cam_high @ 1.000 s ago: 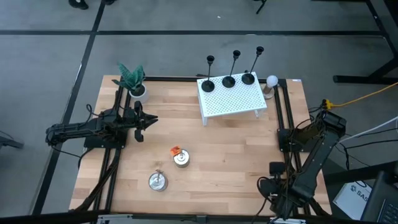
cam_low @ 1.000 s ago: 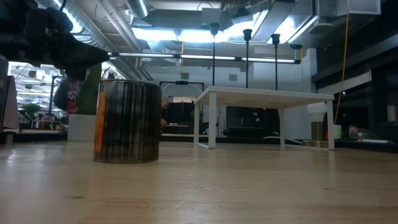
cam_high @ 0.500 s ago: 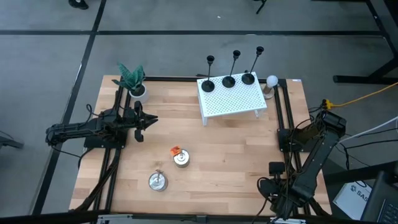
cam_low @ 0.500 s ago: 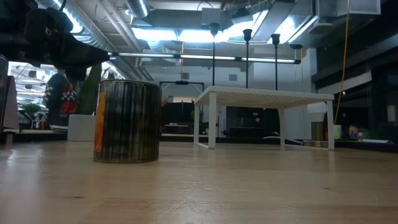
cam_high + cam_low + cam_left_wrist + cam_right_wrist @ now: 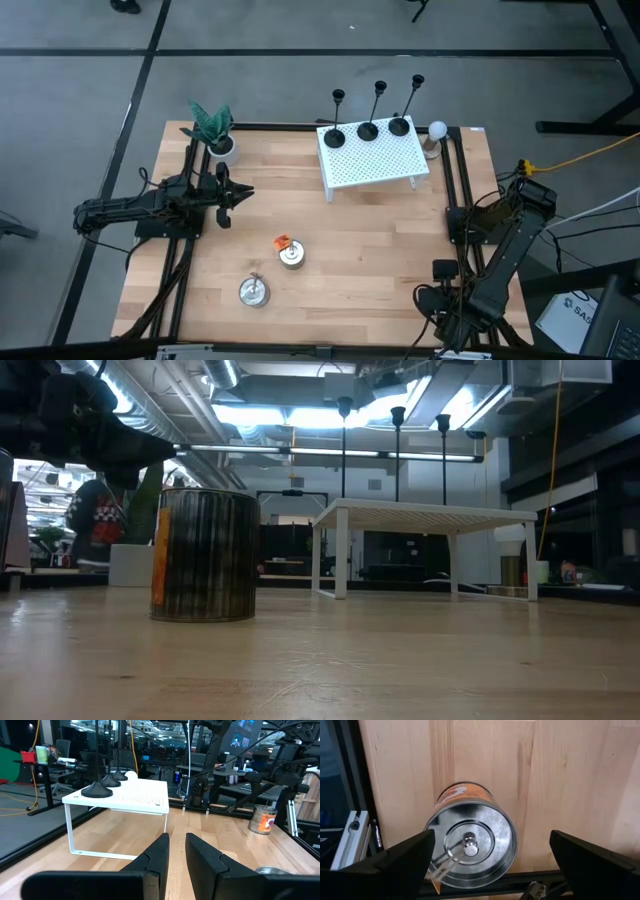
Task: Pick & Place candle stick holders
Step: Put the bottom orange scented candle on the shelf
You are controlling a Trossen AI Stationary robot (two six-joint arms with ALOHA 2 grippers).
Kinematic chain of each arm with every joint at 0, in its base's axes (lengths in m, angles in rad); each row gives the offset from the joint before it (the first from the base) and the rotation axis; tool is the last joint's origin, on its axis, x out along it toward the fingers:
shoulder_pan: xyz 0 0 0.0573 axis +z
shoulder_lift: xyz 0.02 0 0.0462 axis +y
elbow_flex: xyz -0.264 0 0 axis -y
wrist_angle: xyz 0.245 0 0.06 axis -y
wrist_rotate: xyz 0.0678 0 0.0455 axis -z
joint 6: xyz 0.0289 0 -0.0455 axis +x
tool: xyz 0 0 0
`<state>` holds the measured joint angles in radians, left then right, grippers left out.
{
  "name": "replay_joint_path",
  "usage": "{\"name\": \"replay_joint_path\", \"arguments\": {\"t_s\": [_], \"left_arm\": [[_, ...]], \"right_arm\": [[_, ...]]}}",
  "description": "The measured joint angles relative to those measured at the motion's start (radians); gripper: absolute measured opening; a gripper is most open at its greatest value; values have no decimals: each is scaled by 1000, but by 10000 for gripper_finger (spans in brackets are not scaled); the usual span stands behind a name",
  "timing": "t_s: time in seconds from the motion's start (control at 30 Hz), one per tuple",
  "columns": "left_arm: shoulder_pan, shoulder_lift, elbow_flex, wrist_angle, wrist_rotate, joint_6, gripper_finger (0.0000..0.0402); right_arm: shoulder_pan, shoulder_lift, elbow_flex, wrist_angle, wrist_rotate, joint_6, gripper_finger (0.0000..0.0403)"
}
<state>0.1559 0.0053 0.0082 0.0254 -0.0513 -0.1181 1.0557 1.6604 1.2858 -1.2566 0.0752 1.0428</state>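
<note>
Three slim black candle stick holders point(image 5: 373, 110) stand by their round bases in a row on a white perforated shelf point(image 5: 375, 165) at the table's far right. They also show in the low view point(image 5: 396, 450). The nearest holder's base shows in the left wrist view point(image 5: 97, 790). My left gripper point(image 5: 245, 193) hovers over the table's left side and points level toward the shelf. It is empty, with only a narrow slit between its fingers point(image 5: 177, 851). My right arm point(image 5: 500, 250) is folded at the table's right edge. Its gripper point(image 5: 492, 840) is wide open and empty above a tin can point(image 5: 472, 850).
An orange-labelled tin can point(image 5: 290, 253) stands mid-table and looms large in the low view point(image 5: 205, 555). A second tin point(image 5: 254, 291) is nearer the front edge. A potted plant point(image 5: 212, 128) stands at the far left, and a white bulb point(image 5: 437, 131) beside the shelf.
</note>
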Motion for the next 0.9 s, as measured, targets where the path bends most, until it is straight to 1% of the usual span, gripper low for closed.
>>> {"name": "replay_joint_path", "arguments": {"t_s": [0.37,0.5,0.8,0.9], "left_arm": [[0,0,0,0,0,0,59],[0,0,0,0,0,0,59],[0,0,0,0,0,0,59],[0,0,0,0,0,0,59]], "right_arm": [[-2,0,0,16,-2,22,399],[-2,0,-1,58,-47,3,399],[-2,0,-1,53,-53,50,399],[-2,0,-1,62,-75,50,399]]}}
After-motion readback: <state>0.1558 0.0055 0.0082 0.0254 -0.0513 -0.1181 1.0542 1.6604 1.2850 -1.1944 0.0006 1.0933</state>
